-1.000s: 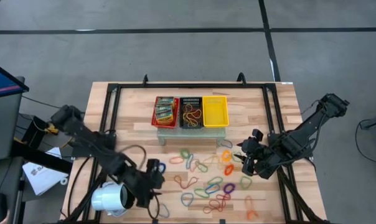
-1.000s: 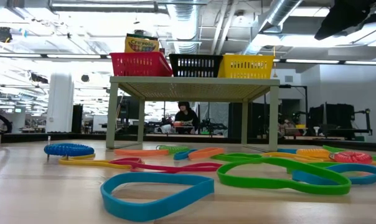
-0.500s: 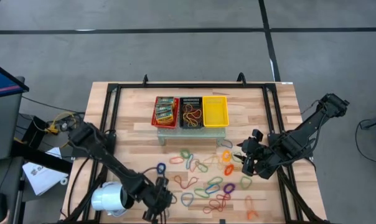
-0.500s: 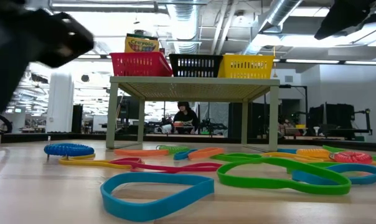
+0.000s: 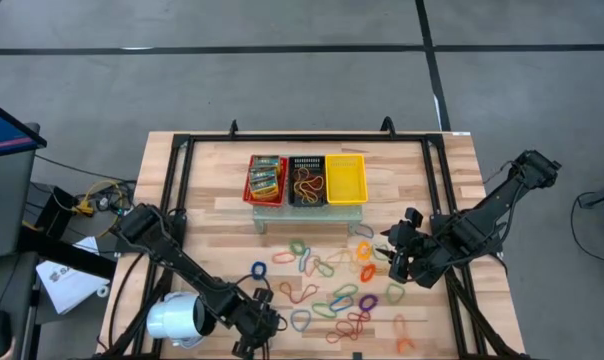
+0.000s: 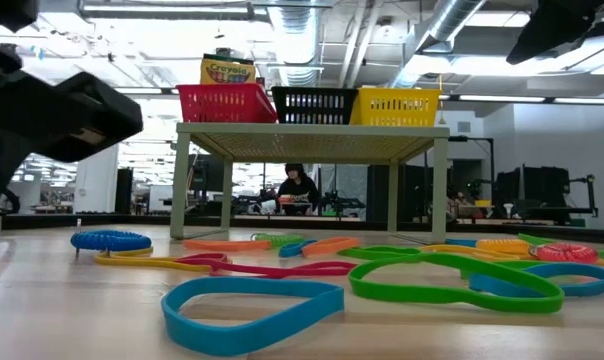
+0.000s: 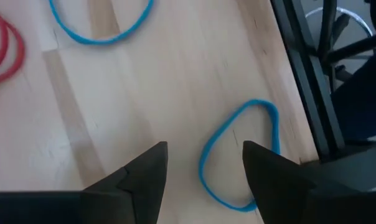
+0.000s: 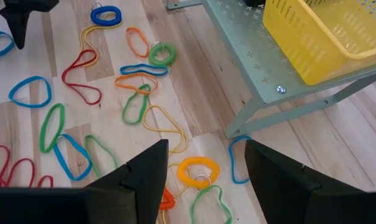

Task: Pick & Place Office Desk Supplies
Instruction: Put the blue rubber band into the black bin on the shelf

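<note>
We have our left claw (image 7: 200, 180) low over the near edge of the desk (image 5: 222, 215), beside the white cylinder (image 5: 174, 320), its fingers spread wide with nothing between them. Seen from the left wrist camera, a blue rubber band (image 7: 238, 155) lies flat on the wood directly ahead of the fingertips, a stretched teardrop loop whose long axis runs roughly along the claw's line of sight and a little slanted toward the black frame rail (image 7: 306, 93) at the desk's edge. One end of the loop sits almost between the two fingers, and the far end lies just beside the rail. We judge this band to be the thing in hand, since the left claw is the nearer by far. Our right claw (image 5: 400, 262) waits well apart on the other side of the scatter of coloured rubber bands (image 5: 332, 295), its fingers also open and empty. A second blue loop (image 7: 101, 22) and a red band (image 7: 4, 46) lie farther out from the left claw. The next move seems to turn on closing across the narrow width of the loop, not along its length, so that one strand is pinched. The red basket (image 5: 266, 179), black basket (image 5: 305, 180) and yellow basket (image 5: 345, 179) stand on the small raised stand at the desk's far side, well away from this band.
</note>
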`<control>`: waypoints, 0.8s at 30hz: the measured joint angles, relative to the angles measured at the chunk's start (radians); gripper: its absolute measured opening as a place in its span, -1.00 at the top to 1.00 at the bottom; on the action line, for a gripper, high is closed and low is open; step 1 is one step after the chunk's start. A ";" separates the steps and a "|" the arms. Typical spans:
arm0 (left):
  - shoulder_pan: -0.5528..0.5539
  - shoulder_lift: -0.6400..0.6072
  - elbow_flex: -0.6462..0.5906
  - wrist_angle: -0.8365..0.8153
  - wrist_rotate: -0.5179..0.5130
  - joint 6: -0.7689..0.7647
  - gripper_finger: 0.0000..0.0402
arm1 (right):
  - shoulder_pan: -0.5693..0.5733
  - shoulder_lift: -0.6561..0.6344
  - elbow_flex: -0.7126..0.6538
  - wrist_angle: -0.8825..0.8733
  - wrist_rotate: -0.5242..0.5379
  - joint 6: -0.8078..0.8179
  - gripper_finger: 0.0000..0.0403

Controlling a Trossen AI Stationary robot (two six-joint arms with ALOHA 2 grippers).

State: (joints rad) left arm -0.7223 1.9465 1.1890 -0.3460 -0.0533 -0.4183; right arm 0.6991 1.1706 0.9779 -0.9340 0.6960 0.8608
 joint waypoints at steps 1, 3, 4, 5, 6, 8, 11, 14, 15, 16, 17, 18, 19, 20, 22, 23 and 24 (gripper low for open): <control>-0.001 0.000 -0.011 0.011 -0.014 -0.006 -0.01 | 0.000 0.000 0.000 0.000 0.000 0.000 -0.04; 0.000 -0.002 -0.041 0.026 -0.029 -0.037 0.00 | 0.000 0.000 0.000 0.000 0.000 0.000 -0.04; 0.002 -0.006 -0.058 0.042 -0.027 -0.053 0.01 | 0.000 0.000 0.000 0.000 0.000 0.000 -0.04; 0.003 -0.008 -0.077 0.055 -0.020 -0.066 0.02 | 0.000 0.000 0.000 0.000 0.000 0.001 -0.04; 0.004 -0.009 -0.096 0.073 -0.011 -0.079 0.05 | 0.000 0.000 0.000 0.000 0.000 0.002 -0.04; 0.005 -0.009 -0.128 0.114 0.001 -0.088 0.11 | 0.001 0.000 0.000 0.000 0.000 0.001 -0.04; 0.005 -0.009 -0.136 0.111 -0.004 -0.083 0.27 | 0.001 0.000 0.000 -0.001 -0.001 -0.005 -0.04; 0.005 -0.009 -0.137 0.102 -0.008 -0.083 0.51 | 0.001 0.000 0.000 -0.003 -0.001 -0.005 -0.04; 0.006 -0.009 -0.137 0.099 -0.009 -0.084 0.60 | 0.001 0.000 0.000 -0.003 -0.001 -0.005 -0.04; 0.006 -0.008 -0.138 0.097 -0.008 -0.084 0.69 | 0.001 0.000 0.000 -0.003 -0.001 -0.005 -0.04; 0.007 -0.007 -0.138 0.094 -0.006 -0.084 0.79 | 0.001 0.000 0.000 -0.003 -0.001 -0.005 -0.04; 0.007 -0.007 -0.139 0.093 -0.002 -0.084 0.89 | 0.001 0.000 0.000 -0.003 -0.001 -0.005 -0.04; 0.008 -0.007 -0.139 0.093 0.001 -0.086 0.94 | 0.001 0.000 0.000 -0.003 -0.001 -0.005 -0.04; 0.008 -0.007 -0.139 0.094 -0.002 -0.088 0.96 | 0.001 0.000 0.000 -0.003 -0.001 -0.005 -0.04; 0.007 -0.017 -0.141 0.095 -0.013 -0.087 0.96 | 0.001 0.000 0.000 -0.003 -0.001 -0.005 -0.04; 0.008 -0.027 -0.142 0.095 -0.018 -0.083 0.97 | 0.001 0.000 0.000 -0.003 -0.002 -0.005 -0.04; 0.013 -0.038 -0.143 0.094 -0.020 -0.081 0.99 | 0.001 0.000 0.000 -0.003 -0.004 -0.005 -0.04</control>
State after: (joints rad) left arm -0.7097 1.9089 1.0463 -0.2520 -0.0737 -0.4992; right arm 0.6998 1.1706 0.9779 -0.9373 0.6924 0.8557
